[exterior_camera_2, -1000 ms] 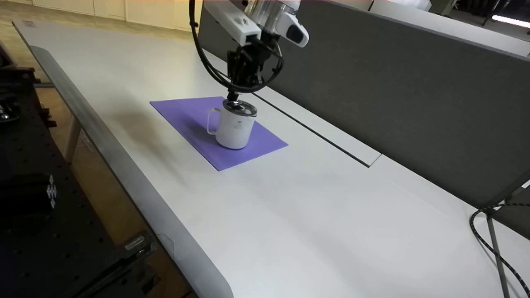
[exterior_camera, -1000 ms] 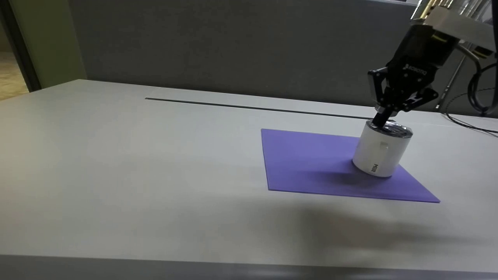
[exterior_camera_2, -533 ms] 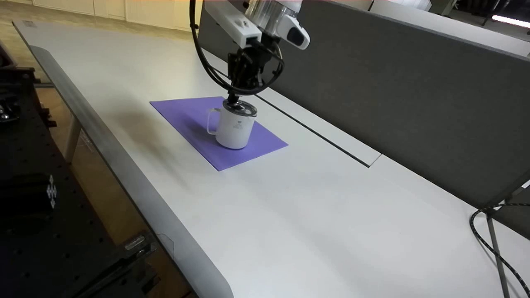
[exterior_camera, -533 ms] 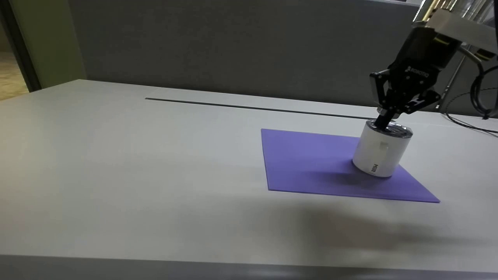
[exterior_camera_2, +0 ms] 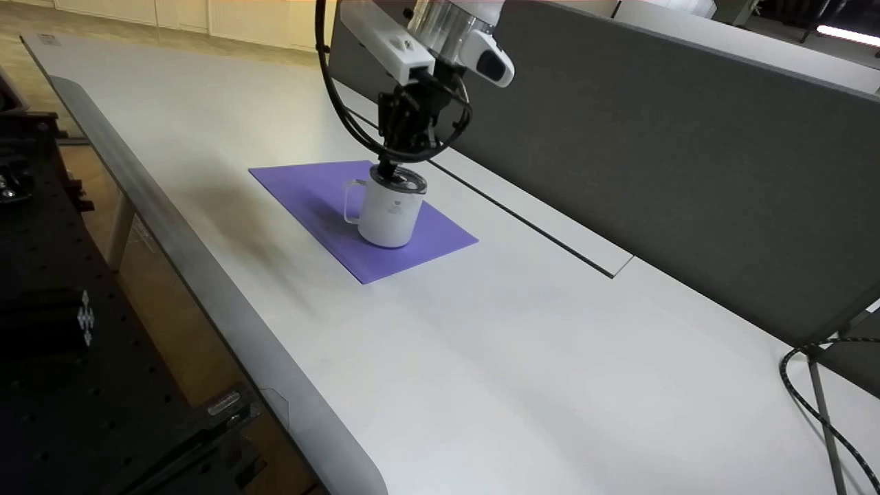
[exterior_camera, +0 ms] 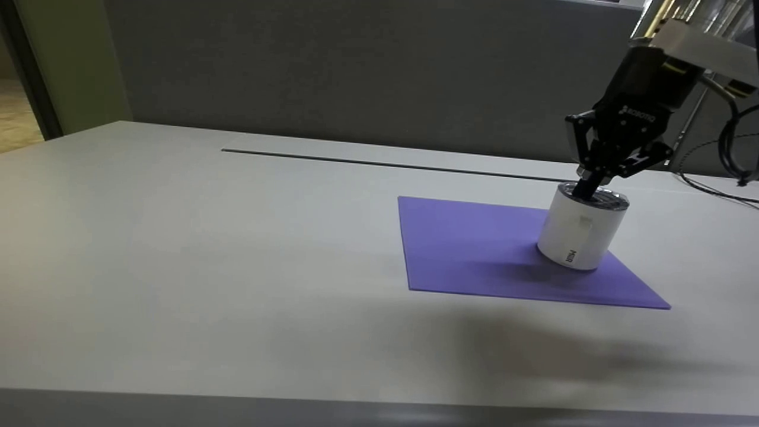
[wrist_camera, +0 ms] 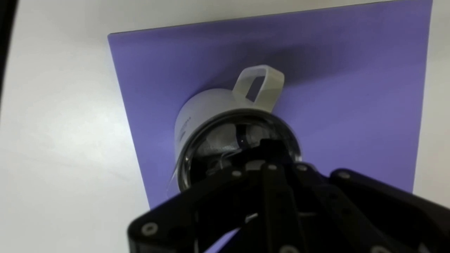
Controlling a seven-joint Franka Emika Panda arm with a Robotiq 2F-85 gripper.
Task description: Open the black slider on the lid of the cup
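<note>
The white cup stands upright on the purple mat in both exterior views (exterior_camera: 575,237) (exterior_camera_2: 388,218). It also shows in the wrist view (wrist_camera: 205,103), with its handle (wrist_camera: 272,89) toward the top. The dark lid (exterior_camera: 612,201) with its silvery rim sits on the cup and shows in the wrist view (wrist_camera: 221,137). My gripper (exterior_camera: 584,193) has its fingers together, with nothing visible between them. Its tips reach down to the lid near one side in both exterior views (exterior_camera_2: 387,170); contact is unclear. In the wrist view the fingertips (wrist_camera: 272,146) cover part of the lid. The black slider cannot be told apart from the dark fingers.
The purple mat (exterior_camera: 468,243) lies on a white table (exterior_camera: 237,267). A thin dark slot (exterior_camera: 379,164) runs along the table's back. A dark grey partition (exterior_camera_2: 687,151) stands behind it. Black cables (exterior_camera_2: 825,419) lie at the table's far end.
My gripper has moved down a little and slightly across the lid, to the right in an exterior view. Its fingers stay together. The cup and the mat have not moved.
</note>
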